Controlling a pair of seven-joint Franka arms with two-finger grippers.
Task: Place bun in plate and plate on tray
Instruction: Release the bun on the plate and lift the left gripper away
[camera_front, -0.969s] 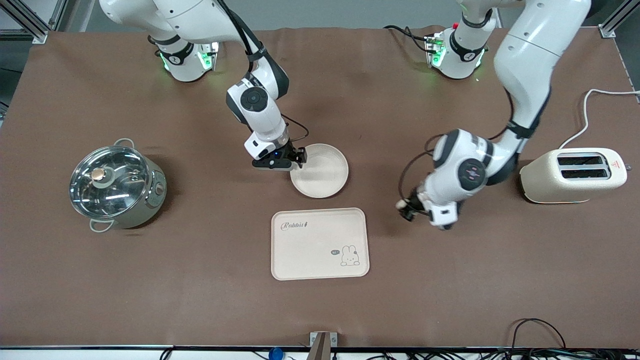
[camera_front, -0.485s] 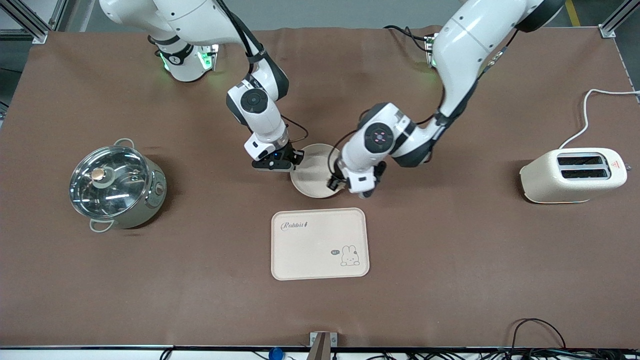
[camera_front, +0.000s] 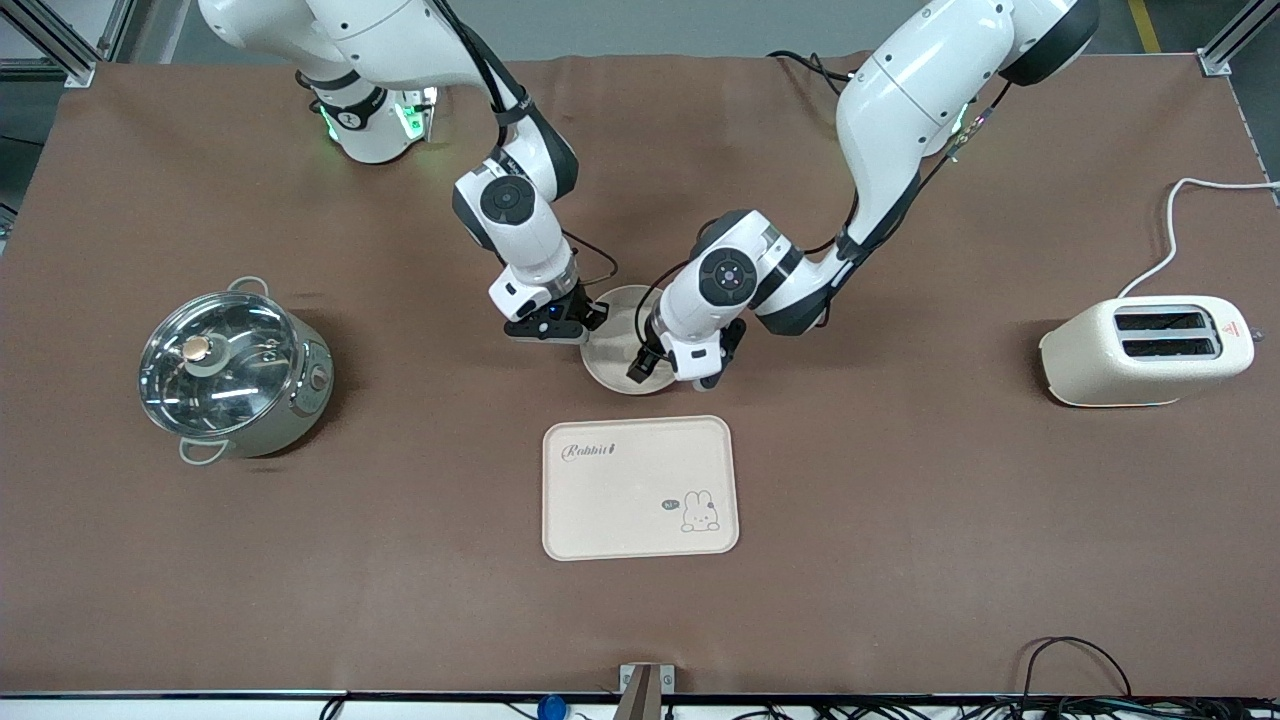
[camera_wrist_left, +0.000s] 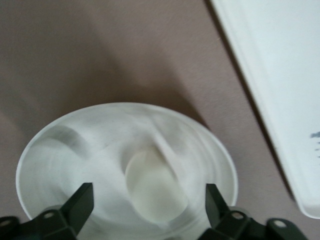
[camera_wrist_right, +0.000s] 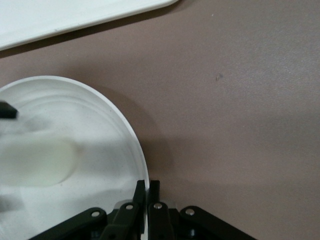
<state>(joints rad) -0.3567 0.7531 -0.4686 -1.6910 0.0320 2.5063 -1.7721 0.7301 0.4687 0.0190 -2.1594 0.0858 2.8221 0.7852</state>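
The round cream plate (camera_front: 608, 352) lies just farther from the front camera than the Rabbit tray (camera_front: 640, 487). My right gripper (camera_front: 592, 322) is shut on the plate's rim (camera_wrist_right: 131, 131) at the side toward the right arm's end. My left gripper (camera_front: 643, 362) hangs low over the plate, fingers open wide. The pale bun (camera_wrist_left: 152, 185) lies in the plate (camera_wrist_left: 60, 150) between the open fingers (camera_wrist_left: 85, 197), touching neither. The bun also shows in the right wrist view (camera_wrist_right: 42, 162). In the front view the left hand hides it. The tray's edge shows in both wrist views (camera_wrist_left: 280, 75) (camera_wrist_right: 75, 12).
A steel pot with a glass lid (camera_front: 230, 368) stands toward the right arm's end. A cream toaster (camera_front: 1145, 350) with a white cord stands toward the left arm's end. Cables lie along the table's front edge.
My left arm swung from near the toaster's side to over the plate, carrying the bun; its fingers now stand open around the bun in the plate. The right gripper closed on the rim.
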